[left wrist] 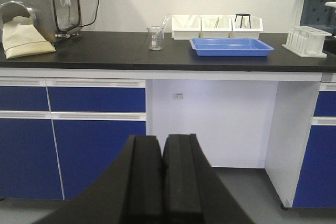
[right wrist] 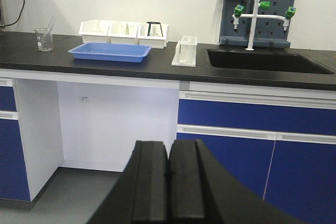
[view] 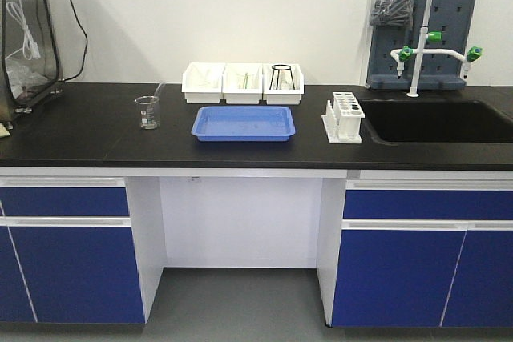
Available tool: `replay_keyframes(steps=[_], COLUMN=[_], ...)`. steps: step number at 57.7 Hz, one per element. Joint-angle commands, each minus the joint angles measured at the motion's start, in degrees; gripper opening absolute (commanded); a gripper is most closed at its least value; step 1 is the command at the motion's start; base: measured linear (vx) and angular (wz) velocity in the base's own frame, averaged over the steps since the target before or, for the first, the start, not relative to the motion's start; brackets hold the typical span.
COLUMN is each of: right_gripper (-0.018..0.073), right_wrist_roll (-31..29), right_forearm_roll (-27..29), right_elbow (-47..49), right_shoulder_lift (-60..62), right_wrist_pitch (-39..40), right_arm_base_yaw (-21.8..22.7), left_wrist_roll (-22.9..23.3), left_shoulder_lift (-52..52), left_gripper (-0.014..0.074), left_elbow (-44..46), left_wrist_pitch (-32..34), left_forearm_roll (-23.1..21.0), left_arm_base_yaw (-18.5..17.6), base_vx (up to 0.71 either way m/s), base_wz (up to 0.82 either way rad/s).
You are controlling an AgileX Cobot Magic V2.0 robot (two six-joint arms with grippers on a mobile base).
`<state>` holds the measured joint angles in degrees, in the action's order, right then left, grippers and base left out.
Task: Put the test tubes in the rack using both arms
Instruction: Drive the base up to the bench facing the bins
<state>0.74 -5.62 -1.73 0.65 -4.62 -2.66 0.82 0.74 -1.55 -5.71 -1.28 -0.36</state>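
Rack (view: 344, 117) beside sink (view: 437, 120), blue tray (view: 243, 123) mid-counter

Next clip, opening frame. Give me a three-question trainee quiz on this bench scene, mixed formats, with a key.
1. True or false: the rack stands between the blue tray and the sink.
2. The left gripper and right gripper are: A) both shut, holding nothing; B) both open; C) each gripping a tube.
3. Fill in: in the front view, the beaker stands to the ____ of the tray.
Key: 1 true; 2 A; 3 left.
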Motion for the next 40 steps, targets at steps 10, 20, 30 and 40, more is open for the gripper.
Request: replay_keyframes(steps=[10,20,30,40], right_gripper=[-0.0013,-0.0013,-0.0013,-0.0013], right_wrist_roll=[0.07,0.07,0.07,0.07], right_forearm_roll=[-0.18,-0.18,-0.18,-0.18], right_elbow=[-0.82,-0.82,-0.82,-0.82], right_shoulder_lift=[0.55,0.55,0.55,0.55], right_wrist_pitch=[4.62,4.62,4.62,4.62], right_arm_base_yaw=[0.12,0.12,0.12,0.12], left_wrist_roll=[0.37,0.37,0.37,0.37], left_shoulder_lift=[0.11,0.11,0.11,0.11], left_gripper=[-0.0006,-0.0006,-0.0006,-0.0006], left_elbow=[1.45,1.45,1.45,1.45], left_wrist_pitch=[4.44,4.44,4.44,4.44], left_forearm_roll=[-0.4,-0.4,-0.4,-0.4], left_arm_base_yaw=[-0.32,-0.32,-0.32,-0.32], base_vx=[0.06,0.09,0.12,0.15], base_wz=[-0.08,-0.12,-0.1,-0.07])
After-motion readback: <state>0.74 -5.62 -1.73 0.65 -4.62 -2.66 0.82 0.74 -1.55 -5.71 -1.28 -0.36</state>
